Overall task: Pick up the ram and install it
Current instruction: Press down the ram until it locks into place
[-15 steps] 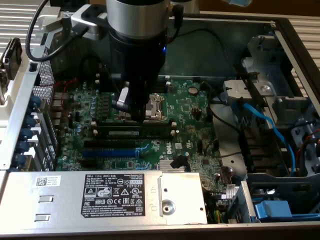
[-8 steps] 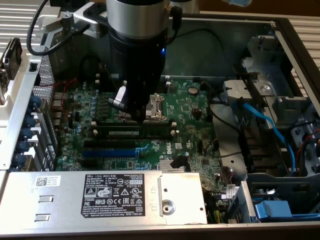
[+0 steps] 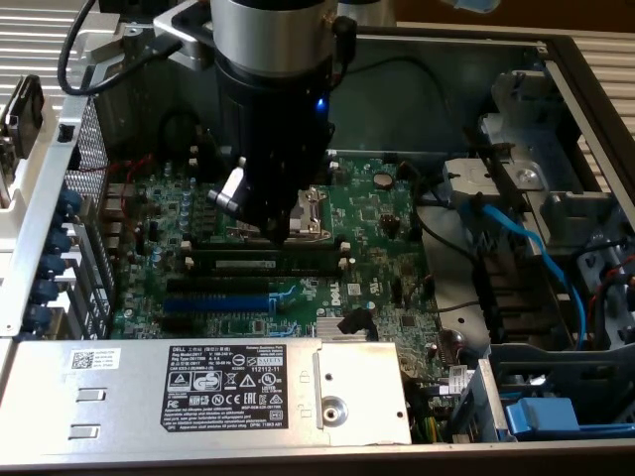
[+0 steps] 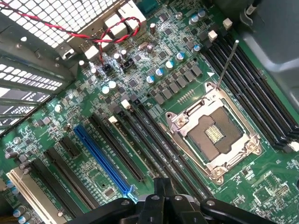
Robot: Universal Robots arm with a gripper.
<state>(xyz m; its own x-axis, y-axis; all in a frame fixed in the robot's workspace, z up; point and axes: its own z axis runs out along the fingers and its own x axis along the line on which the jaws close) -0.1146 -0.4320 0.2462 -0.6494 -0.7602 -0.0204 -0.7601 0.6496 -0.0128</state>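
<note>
Nearest the exterior camera lies the grey power supply cover (image 3: 198, 392) with its black label, and just beyond it the green motherboard (image 3: 377, 213) inside the open computer case (image 3: 30, 218). On the board, the blue expansion slot (image 3: 213, 302) comes first, then long black slots. In the one just behind them sits the ram (image 3: 266, 264), a thin dark green stick with a narrow white label strip, lying level along its slot between the end clips. By its look it is already placed in the slot; whether it is fully clicked home cannot be told.

Directly above and just behind the ram hangs the end effector (image 3: 283, 223), its dark body blocking much of the CPU socket (image 3: 310, 210). Its fingers are drawn fully together, tips down at the ram's top edge, seemingly pressing on it rather than gripping it; actual contact is hidden. In the wrist view the closed fingertips (image 4: 163, 193) hover over the black slots beside the open metal socket frame (image 4: 216, 135). To the right are the drive cage and a blue cable (image 3: 521, 238).
</note>
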